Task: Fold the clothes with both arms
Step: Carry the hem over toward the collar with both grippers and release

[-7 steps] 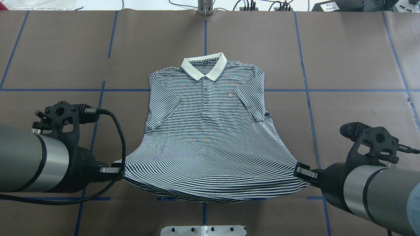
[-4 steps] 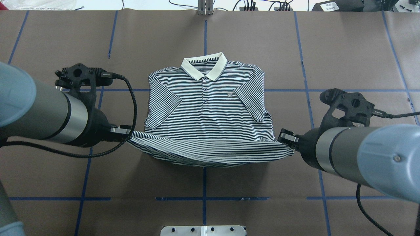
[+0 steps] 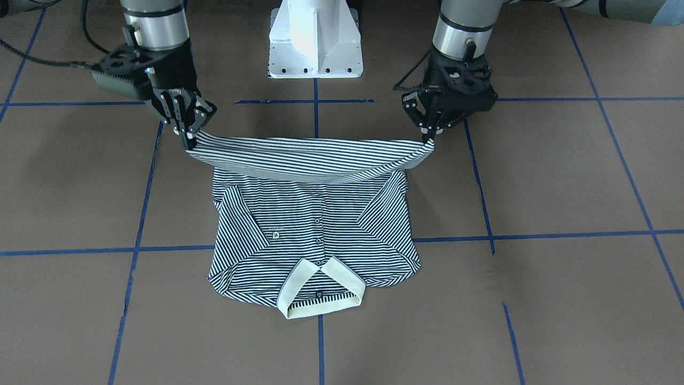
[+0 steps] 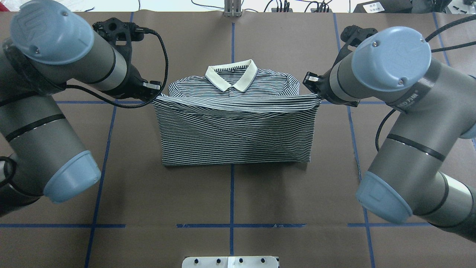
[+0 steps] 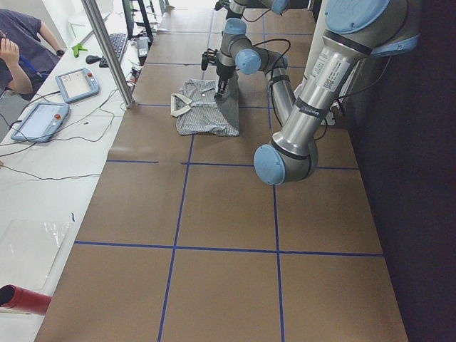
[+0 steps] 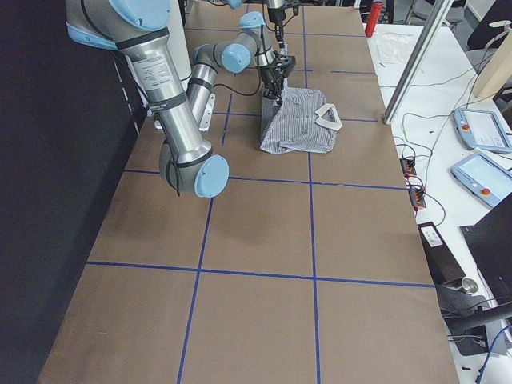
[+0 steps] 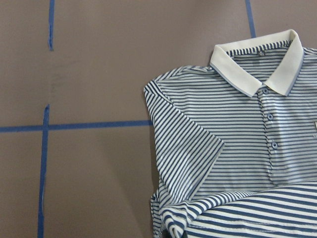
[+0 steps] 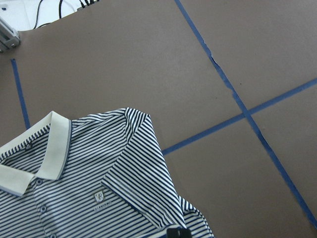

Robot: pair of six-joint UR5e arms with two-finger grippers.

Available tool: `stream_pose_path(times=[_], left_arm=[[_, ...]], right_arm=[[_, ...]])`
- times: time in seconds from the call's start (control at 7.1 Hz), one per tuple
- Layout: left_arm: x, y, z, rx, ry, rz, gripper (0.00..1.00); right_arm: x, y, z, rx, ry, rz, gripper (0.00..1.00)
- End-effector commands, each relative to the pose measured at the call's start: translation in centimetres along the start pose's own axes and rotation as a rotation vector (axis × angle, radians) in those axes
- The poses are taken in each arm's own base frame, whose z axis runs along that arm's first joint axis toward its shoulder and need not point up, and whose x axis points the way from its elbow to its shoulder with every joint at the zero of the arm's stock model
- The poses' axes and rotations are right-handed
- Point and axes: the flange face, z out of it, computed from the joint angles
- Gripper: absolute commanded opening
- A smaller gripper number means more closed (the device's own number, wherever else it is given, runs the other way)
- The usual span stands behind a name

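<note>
At bench (image 4: 260, 193) centre lies the polo shirt (image 4: 234, 137), collar (image 4: 231, 76) toward 12 o'clock. Its hem corners are clenched by the left pincer (image 4: 154, 93) at 9 o'clock and the right pincer (image 4: 314, 91) at 3 o'clock. Light and limp, the knit probably sags unless those corners are kept taut.

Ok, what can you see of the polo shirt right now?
The polo shirt looks like soft knit, thin navy-and-white stripes, cream collar, small blue buttons, a chest logo patch. It lies front up on the brown table, sleeves folded inward. Its hem is lifted and stretched between the left gripper and right gripper, each shut on a corner, doubling the lower half over the chest.
</note>
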Motion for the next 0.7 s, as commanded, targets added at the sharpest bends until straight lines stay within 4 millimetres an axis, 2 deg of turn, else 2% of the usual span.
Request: stream_pose_path(times=[0.0, 0.14, 0.28, 0.56], left_arm=[[-0.8, -4.9, 6.5, 0.031, -0.007, 0.005, 0.00], [-0.9, -6.8, 9.9, 0.042, -0.005, 0.005, 0.00], [-1.3, -8.2, 12.9, 0.046, -0.008, 0.001, 0.00], [-2.0, -10.0, 16.9, 0.059, -0.022, -0.002, 0.00]], right_arm=[[-4.4, -4.3, 6.9, 0.028, 0.019, 0.018, 0.00], [-5.9, -5.6, 10.7, 0.034, 0.018, 0.022, 0.00], [-5.8, -6.6, 14.8, 0.038, 0.015, 0.021, 0.00], [-6.3, -8.0, 20.5, 0.046, 0.033, 0.024, 0.00]])
